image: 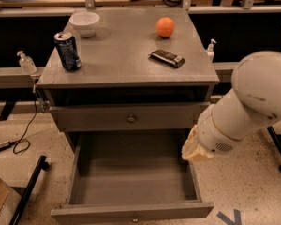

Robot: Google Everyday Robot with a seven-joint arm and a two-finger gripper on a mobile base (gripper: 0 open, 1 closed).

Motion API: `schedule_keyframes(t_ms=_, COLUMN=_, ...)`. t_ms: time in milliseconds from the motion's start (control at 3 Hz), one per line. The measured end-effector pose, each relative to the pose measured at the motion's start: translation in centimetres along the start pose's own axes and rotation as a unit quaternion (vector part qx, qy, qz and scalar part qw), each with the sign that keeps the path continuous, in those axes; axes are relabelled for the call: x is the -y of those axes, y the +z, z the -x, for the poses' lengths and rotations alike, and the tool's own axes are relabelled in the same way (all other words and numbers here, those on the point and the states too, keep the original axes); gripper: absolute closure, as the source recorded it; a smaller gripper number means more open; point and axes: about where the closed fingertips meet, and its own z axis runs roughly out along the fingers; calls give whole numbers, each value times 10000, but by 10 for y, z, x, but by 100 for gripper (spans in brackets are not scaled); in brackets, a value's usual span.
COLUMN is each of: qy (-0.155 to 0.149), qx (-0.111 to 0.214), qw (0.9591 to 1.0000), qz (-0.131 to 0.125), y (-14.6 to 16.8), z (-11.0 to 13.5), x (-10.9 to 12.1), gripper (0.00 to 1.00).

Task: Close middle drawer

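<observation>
nearest to the camera is the middle drawer (pixel 131 213), pulled far out of the cabinet. its low grey front panel sits at the bottom edge of the view with a small round knob (pixel 135 218) at its centre. the deep box behind the panel is plain grey inside.

my arm (pixel 253 102) comes in from the right, white and bulky. it narrows to a tan end where my gripper (pixel 192 150) is, just beside the drawer's right wall, about halfway along its length and above its rim. i cannot tell whether the gripper is open or closed, nor whether it touches the wall.

behind that, the top drawer (pixel 126 117) stands out a little from the cabinet, with a dark gap above its front.

on the counter (pixel 122 64) a blue can (pixel 68 50) stands upright near the left front. a dark flat bar (pixel 166 58) lies right of centre. farther back are an orange (pixel 165 27) and, at the left rear, a white bowl (pixel 84 23). all four are well apart.

a small clear bottle (pixel 25 62) stands left of the cabinet and another bottle (pixel 210 48) to its right.
</observation>
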Motion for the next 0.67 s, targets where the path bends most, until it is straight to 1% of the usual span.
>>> schedule_keyframes(t_ms=333, qy=14, qx=9, qw=10000, qz=33, y=9, z=-2, x=-3, gripper=100)
schedule_keyframes(t_ms=667, qy=-22, qx=-75, qw=9999, qz=-78, y=4, z=-1, x=-8, gripper=100)
